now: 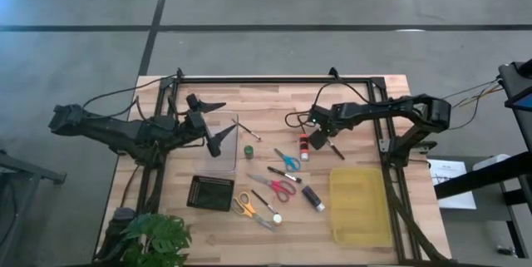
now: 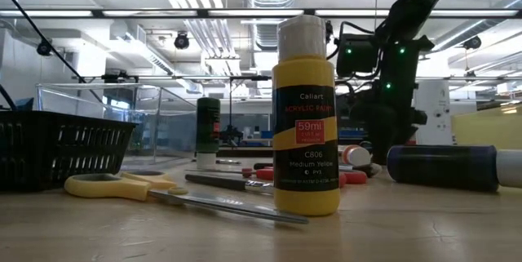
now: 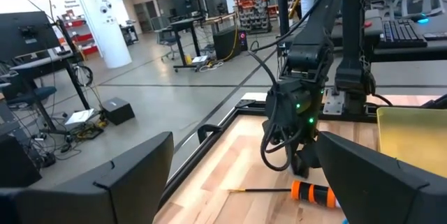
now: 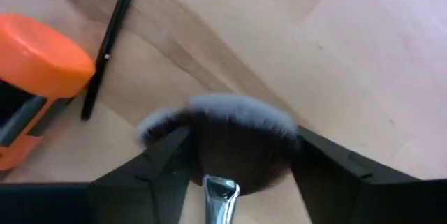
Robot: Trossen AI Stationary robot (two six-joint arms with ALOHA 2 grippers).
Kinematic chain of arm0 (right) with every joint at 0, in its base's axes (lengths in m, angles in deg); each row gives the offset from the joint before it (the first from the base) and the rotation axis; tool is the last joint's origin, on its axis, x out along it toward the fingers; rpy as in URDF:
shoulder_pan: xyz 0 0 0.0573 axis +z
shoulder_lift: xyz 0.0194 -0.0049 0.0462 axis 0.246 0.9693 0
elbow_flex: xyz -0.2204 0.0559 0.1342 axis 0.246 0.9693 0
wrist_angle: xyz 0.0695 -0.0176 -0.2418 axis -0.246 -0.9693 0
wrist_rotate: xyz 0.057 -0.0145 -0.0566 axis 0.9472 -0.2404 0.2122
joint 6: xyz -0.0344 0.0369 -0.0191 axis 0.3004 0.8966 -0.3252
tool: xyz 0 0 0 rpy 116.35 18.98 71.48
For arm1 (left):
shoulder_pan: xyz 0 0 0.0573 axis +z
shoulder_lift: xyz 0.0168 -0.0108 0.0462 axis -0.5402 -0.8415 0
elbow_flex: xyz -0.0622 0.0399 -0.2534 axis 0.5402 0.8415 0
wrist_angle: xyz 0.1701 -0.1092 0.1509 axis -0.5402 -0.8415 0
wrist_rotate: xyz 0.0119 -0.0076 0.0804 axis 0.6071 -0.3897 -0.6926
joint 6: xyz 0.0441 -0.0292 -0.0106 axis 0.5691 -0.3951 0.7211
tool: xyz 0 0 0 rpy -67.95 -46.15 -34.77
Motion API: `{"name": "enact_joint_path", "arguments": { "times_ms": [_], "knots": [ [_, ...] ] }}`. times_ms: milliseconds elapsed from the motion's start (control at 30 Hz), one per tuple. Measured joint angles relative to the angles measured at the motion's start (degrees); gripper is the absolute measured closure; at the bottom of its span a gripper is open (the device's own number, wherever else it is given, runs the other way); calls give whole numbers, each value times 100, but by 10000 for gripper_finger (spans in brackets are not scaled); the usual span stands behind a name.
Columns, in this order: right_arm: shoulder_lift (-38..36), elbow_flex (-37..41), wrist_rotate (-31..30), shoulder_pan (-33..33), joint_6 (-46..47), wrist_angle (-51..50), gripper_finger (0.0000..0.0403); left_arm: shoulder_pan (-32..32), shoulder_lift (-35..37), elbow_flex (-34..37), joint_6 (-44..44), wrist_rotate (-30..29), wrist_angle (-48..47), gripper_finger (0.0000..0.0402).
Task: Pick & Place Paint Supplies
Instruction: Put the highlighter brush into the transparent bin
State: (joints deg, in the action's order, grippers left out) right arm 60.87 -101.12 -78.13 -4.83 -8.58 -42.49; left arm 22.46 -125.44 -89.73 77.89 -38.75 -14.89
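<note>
- The wooden table (image 1: 366,101), pale planks, carries everything; places below are given from the yellow bin (image 1: 359,205), a shallow plastic rectangle.
- A clear box (image 1: 223,142) and a black mesh tray (image 1: 210,193) sit well across the table from the bin.
- The left gripper (image 1: 218,120) hovers above the clear box, its fingers spread wide and empty.
- The right gripper (image 4: 237,161) is down at the table just beyond the bin's far end, its two dark fingers (image 4: 164,158) standing on either side of a fan brush (image 4: 234,137) with soft dark, grey-tipped bristles and a metal ferrule; they look to touch it, though I cannot tell if they grip.
- Three scissors lie beside the bin: blue (image 1: 288,160), red (image 1: 281,185), yellow (image 1: 243,206).
- An orange-capped tube (image 4: 35,84) and a thin black brush (image 4: 108,42) lie just beside that gripper.
- A yellow paint bottle (image 2: 305,115), a green one (image 1: 248,150) and a dark tube (image 1: 312,198) are there too.
</note>
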Motion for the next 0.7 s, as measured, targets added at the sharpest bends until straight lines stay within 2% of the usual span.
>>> {"name": "enact_joint_path", "arguments": {
  "times_ms": [233,267,567,700],
  "knots": [
    [-342,41,9,0,25,-82,366,-1,0,0,-36,1,-75,41],
    [-390,43,-52,0,15,-71,379,0,0,0,-39,2,-104,41],
    [-1279,25,-300,9,-231,296,392,-1,-20,0,9,2,-204,41],
    [-2021,4,-290,65,-628,1099,393,0,-29,0,66,1,-213,41]
  ]
}}
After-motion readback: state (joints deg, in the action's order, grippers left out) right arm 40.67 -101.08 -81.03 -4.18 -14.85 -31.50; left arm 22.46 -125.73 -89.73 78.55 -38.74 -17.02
